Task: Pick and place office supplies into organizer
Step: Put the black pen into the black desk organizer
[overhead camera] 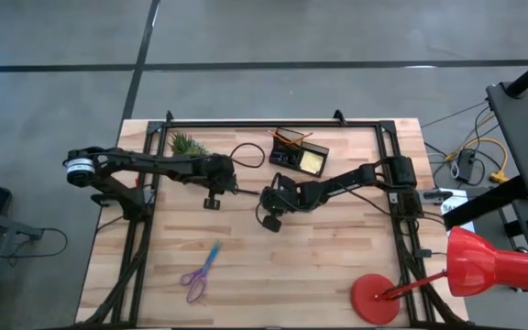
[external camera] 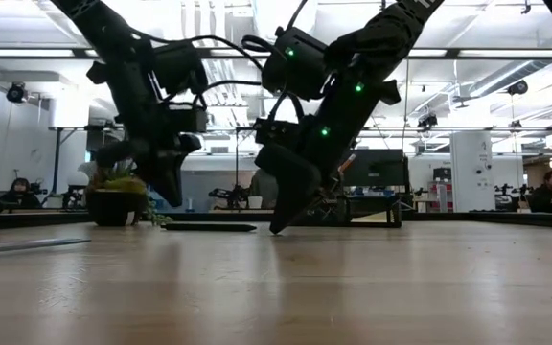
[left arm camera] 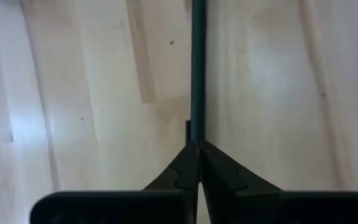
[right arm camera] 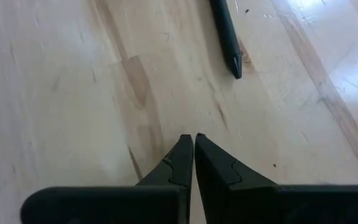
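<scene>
The left gripper (left arm camera: 197,144) is positioned over the table (overhead camera: 319,266) centre, its fingers closed on nothing above a thin dark pen (left arm camera: 197,68) that lies flat on the wood. The right gripper (right arm camera: 193,138) is just beside it, tip close to the surface, with its fingers pressed together on nothing (the pen's tip lies just ahead of it). The organizer (overhead camera: 298,154) stands at the table's far edge holding orange pencils (overhead camera: 288,140) and a yellow sticky-note pad (overhead camera: 313,162), while the purple-handled scissors (overhead camera: 200,273) lie well apart at the near side.

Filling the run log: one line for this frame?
left gripper: shut, empty, above black pen | right gripper: shut, empty, by table | organizer: far edge
</scene>
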You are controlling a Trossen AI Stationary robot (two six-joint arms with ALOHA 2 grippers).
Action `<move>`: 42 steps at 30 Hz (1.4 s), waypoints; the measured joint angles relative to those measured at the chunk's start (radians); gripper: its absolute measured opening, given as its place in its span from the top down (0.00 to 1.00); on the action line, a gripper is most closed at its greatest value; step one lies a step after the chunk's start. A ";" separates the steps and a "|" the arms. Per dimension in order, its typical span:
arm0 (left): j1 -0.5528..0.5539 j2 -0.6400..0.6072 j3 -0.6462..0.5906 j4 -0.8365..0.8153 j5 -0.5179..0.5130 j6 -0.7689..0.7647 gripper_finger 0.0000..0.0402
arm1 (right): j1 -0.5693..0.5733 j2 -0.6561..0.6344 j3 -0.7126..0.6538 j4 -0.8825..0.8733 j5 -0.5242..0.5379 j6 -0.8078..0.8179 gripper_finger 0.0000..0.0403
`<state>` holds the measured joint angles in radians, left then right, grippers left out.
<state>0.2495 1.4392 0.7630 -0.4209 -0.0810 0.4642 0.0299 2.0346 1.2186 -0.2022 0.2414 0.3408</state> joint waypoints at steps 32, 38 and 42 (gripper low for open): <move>0.054 0.144 0.014 0.027 0.026 0.012 0.70 | 0.000 -0.003 0.002 0.021 -0.040 0.026 0.98; 0.061 0.184 0.059 0.025 0.053 0.014 0.82 | 0.000 -0.003 0.002 0.021 -0.041 0.026 0.98; 0.066 0.210 0.068 0.021 0.090 0.014 0.91 | -0.001 -0.003 0.002 0.022 -0.041 0.026 0.98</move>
<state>0.3159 1.6495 0.8307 -0.3997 0.0091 0.4786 0.0288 2.0315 1.2209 -0.1802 0.2005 0.3668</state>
